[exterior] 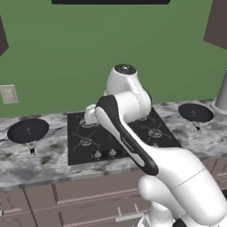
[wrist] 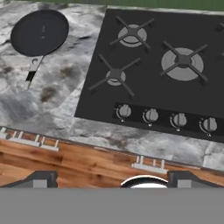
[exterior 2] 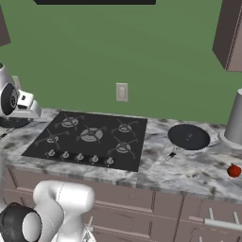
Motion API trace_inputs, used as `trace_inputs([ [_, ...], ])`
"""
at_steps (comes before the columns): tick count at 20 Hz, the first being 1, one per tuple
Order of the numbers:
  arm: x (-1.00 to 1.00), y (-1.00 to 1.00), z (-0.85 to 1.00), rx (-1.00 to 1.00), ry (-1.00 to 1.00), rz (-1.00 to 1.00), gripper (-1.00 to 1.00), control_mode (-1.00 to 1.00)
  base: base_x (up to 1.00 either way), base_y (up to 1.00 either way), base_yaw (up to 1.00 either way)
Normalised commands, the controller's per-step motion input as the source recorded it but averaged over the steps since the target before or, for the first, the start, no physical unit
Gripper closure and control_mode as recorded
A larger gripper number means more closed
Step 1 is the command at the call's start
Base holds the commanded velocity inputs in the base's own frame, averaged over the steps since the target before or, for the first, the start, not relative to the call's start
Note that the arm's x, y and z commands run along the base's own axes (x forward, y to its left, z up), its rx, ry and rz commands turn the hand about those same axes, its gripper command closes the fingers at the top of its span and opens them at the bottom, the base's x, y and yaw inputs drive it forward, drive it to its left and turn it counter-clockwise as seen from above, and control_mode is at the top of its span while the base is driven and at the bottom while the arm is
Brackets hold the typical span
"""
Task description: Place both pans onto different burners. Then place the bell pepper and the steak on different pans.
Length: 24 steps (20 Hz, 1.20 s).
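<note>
The gripper (wrist: 111,179), jaws spread wide and empty, hangs at the hand view's bottom, angled toward the left pan (wrist: 39,32) at upper left. The cooktop (wrist: 197,105) at right has bare burners; the other pan (exterior 2: 189,136) waits at the right base view's right, so pan placement likely comes first.

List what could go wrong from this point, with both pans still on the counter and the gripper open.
1. The left pan presents only a thin handle to grasp; the open gripper could close beside it or twist the pan.
2. The right pan lies far across the cooktop, a long swing over the grates.
3. The bell pepper sits near the counter edge and might roll if nudged.
</note>
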Motion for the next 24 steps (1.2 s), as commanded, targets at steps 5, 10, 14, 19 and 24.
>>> trace_inputs([
  [5,-0.13,0.59,-0.03,0.0,-0.06,0.05,-1.0,-1.0,0.0,0.0,0.0],
  [10,-0.02,0.46,0.0,0.0,-0.06,0.14,-1.0,-1.0,0.0,0.0,0.0],
  [14,0.02,0.46,0.0,0.0,-0.09,0.04,-1.0,-1.0,0.0,0.0,0.0],
  [19,0.11,0.43,-0.08,0.05,-0.02,-0.01,-1.0,-1.0,0.0,0.0,0.0],
  [24,0.18,0.46,-0.12,0.12,0.0,-0.07,-1.0,-1.0,0.0,0.0,0.0],
])
